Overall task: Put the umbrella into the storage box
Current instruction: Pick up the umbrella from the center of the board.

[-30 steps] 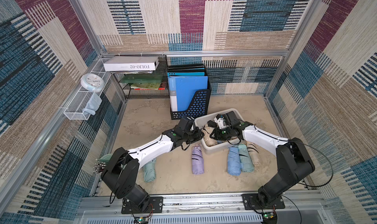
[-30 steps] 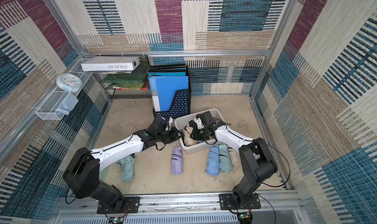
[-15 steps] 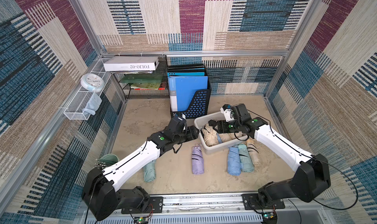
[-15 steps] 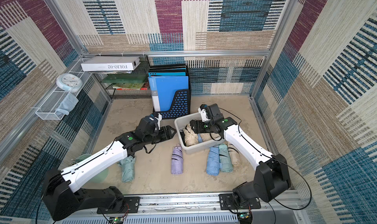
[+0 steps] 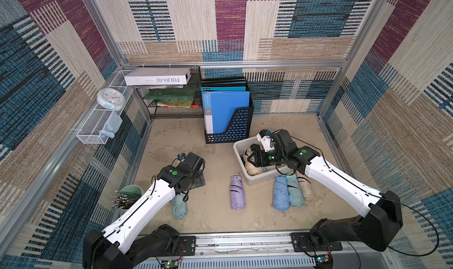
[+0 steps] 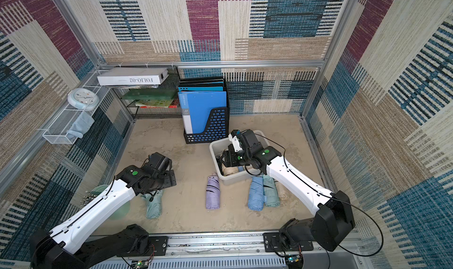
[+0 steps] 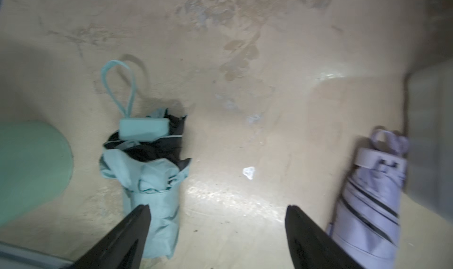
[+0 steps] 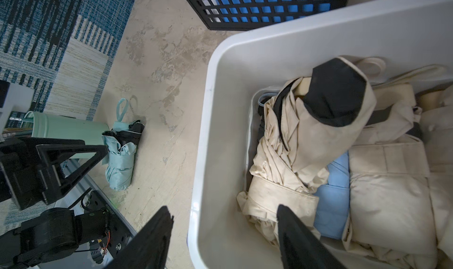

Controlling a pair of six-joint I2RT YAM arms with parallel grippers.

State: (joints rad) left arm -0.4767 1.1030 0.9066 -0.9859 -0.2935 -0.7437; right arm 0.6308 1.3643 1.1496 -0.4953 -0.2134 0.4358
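A robot test booth staged as an office: aluminium frame (image 5: pixel 269 64), file holder (image 5: pixel 235 130), clock (image 5: pixel 110 101).

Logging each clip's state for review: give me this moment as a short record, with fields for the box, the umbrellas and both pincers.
storage box: on the table, holding cream umbrellas and blue fabric
outside the box: mint umbrella, lilac umbrella, blue umbrella, teal umbrella, beige umbrella
left pincer: open, empty, above the table by the mint umbrella
right pincer: open, empty, over the box's rim

Both top views high overhead, wrist views close, sharing mint umbrella (image 7: pixel 152 179) (image 8: pixel 120 162)
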